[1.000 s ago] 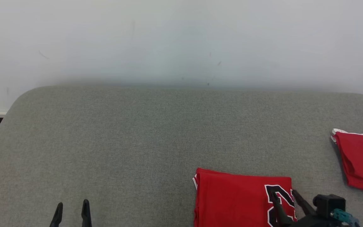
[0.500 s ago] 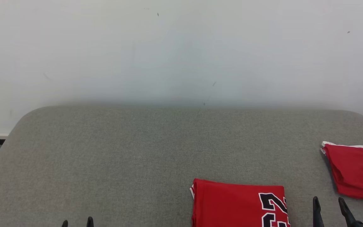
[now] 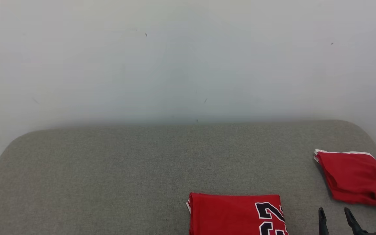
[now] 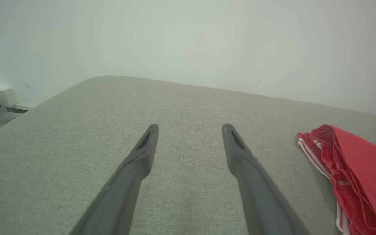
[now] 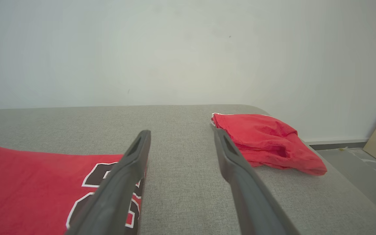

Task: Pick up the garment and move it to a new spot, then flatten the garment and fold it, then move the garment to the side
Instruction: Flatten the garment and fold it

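Red jersey (image 3: 227, 215) on grey cushion (image 3: 109, 169), second red bundle (image 3: 351, 176) to its right

Your right claw (image 3: 334, 212) sits at the lower right of the head view, the tips of its two dark fingers (image 3: 321, 220) rising from the bottom edge, spread apart and empty. Your left claw (image 4: 190, 127) stands just as wide in its wrist view, fingers splayed in a V, holding nothing.
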Tool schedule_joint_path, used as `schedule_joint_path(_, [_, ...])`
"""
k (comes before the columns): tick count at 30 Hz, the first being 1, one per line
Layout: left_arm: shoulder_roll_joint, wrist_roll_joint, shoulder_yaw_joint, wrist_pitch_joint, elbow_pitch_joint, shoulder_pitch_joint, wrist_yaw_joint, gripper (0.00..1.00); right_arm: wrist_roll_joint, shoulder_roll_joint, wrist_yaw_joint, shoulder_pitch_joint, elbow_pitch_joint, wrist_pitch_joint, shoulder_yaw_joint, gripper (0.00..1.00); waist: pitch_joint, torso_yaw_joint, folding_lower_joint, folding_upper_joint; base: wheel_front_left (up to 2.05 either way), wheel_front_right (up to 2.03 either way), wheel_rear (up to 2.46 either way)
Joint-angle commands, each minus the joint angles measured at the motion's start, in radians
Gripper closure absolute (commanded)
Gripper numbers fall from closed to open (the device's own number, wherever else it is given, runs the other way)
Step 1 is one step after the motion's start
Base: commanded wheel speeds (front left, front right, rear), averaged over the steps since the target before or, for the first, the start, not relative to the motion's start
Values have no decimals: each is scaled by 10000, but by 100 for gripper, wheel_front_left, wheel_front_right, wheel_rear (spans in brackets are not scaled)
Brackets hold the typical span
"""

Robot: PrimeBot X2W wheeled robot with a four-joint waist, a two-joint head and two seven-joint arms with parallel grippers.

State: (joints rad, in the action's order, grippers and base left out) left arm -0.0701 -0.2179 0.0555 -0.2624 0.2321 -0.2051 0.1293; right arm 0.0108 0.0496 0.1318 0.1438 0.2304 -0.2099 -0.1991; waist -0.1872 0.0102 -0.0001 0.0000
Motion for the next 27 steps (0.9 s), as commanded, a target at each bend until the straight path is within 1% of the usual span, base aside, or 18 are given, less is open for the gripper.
schedule_joint_path(1, [-32,92,39,-13,22,-113,-5,0,11,7,-22,-57,-35,24,2,0,5,-19,1,0,0,0,0])
schedule_joint_path(15, [-136,-6,-66,-13,111,-125,7,0,-55,6,-22,-63,-78,159,51,0,155,139,1,0,0,0,0])
schedule_joint_path(22, [-199,-54,-104,-13,99,-17,8,0,-176,7,-22,-118,-177,420,116,0,222,220,1,0,0,0,0])
schedule_joint_path(23, [-205,-59,-120,-13,102,1,8,0,-247,6,-22,-124,-175,554,130,0,236,245,1,0,0,0,0])
schedule_joint_path(25, [-235,-66,-148,-13,101,49,8,0,-320,7,-22,-147,-86,1155,121,0,274,307,1,0,0,0,0])
schedule_joint_path(27, [-266,-86,-188,-13,74,105,9,0,-368,-2,-22,-213,67,2248,311,0,343,372,1,0,0,0,0])
